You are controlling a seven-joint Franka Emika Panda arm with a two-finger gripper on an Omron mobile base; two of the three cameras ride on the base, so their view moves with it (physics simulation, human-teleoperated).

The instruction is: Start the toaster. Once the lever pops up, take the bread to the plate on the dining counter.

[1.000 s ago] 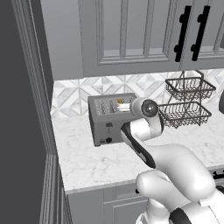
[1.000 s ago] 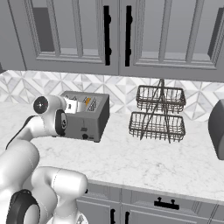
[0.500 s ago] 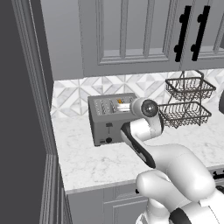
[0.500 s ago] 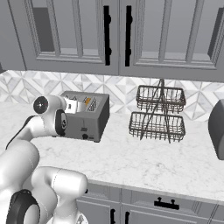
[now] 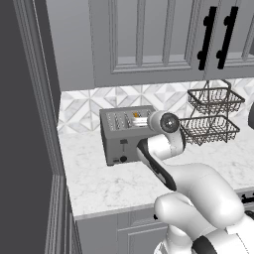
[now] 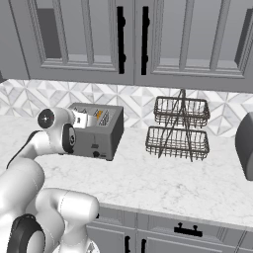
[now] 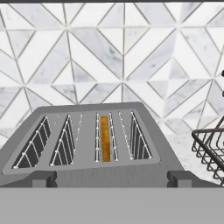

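Hovering released, jaws wide, the pincer sits above the toaster; the bread stands in a slot just below and ahead.

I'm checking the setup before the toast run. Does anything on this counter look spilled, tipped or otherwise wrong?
Nothing stands out. The toaster stands square on the counter with the bread upright in one slot, and the wire basket rack stands upright beside it.
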